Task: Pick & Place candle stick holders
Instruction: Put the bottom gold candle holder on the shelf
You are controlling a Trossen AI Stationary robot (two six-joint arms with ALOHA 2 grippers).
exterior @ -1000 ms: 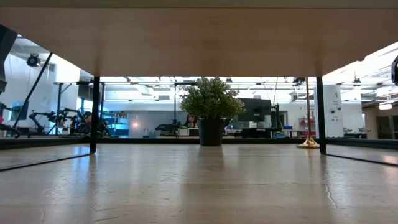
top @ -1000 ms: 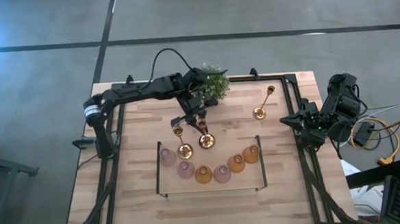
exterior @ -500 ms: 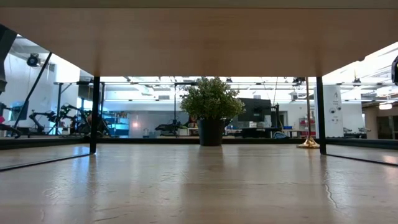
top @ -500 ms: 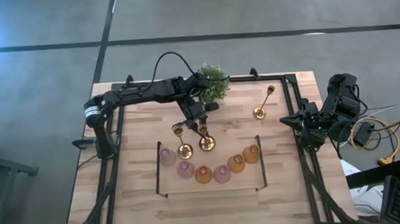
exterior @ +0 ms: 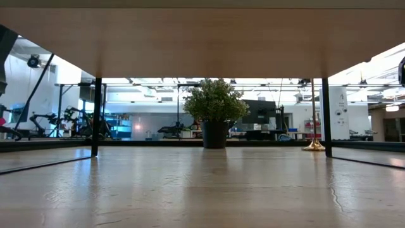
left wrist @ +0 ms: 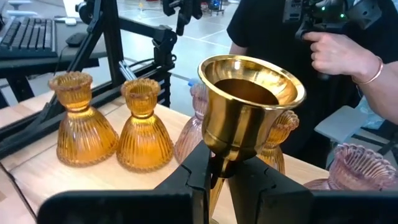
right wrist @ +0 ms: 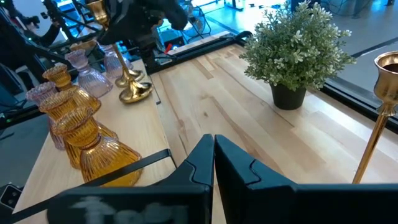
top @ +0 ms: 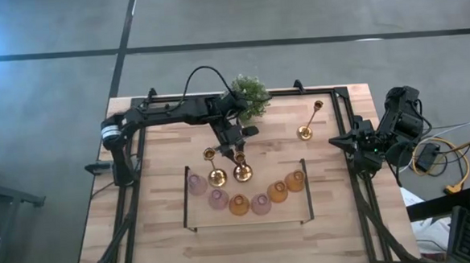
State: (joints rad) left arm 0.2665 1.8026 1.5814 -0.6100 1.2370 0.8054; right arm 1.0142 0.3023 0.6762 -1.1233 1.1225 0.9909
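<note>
Inside the black frame (top: 185,200) on the tabletop (top: 168,240), one candlestick (top: 214,174) stands; the left gripper (top: 238,153), jaws clamped, holds the second candlestick (top: 242,170). A third candlestick (top: 307,128) waits outside; the right gripper (right wrist: 213,163) idles clenched at the edge.

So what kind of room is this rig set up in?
Likely a robotics lab or open workshop: other robot arms on benches behind the table, monitors and desks, a keyboard, exposed ceiling lighting.

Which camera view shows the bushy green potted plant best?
The right wrist view: the bushy green potted plant shows whole and close. The low view shows it small; the high view shows only its top; the left wrist view misses it.
</note>
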